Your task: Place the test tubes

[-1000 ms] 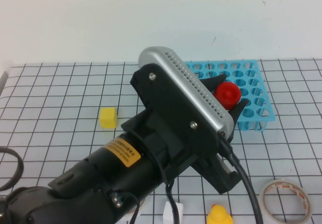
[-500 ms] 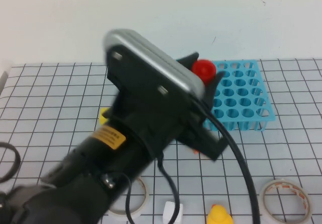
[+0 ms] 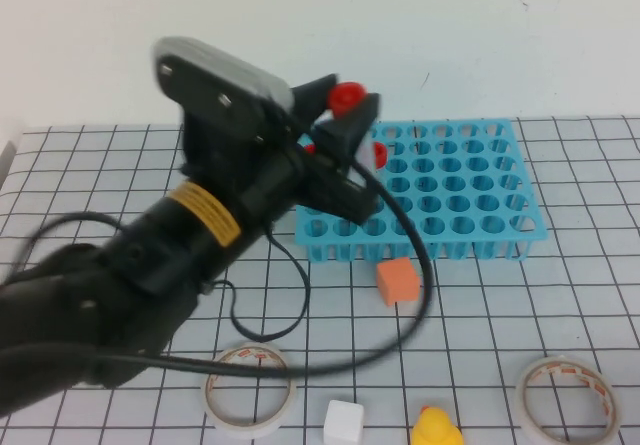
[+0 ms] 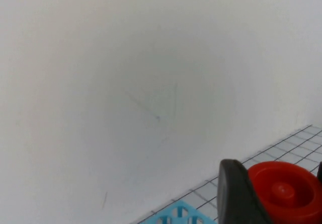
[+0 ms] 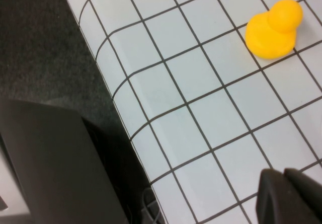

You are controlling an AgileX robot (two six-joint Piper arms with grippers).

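A tube [image 3: 347, 94] is gripped in the left gripper [image 3: 345, 107], its jaws set partly apart around it, raised near the back left corner of the blue rack [image 3: 500, 227]. Only its round, glossy red cap [image 4: 284, 191] is seen. The right gripper [image 5: 291, 193] is seen closed on nothing, low at the table's near edge by the duck [image 5: 274, 28].

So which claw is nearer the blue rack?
Left. The left claw holds a test tube over the rack, at its far left corner; the right claw is far off, near the yellow duck.
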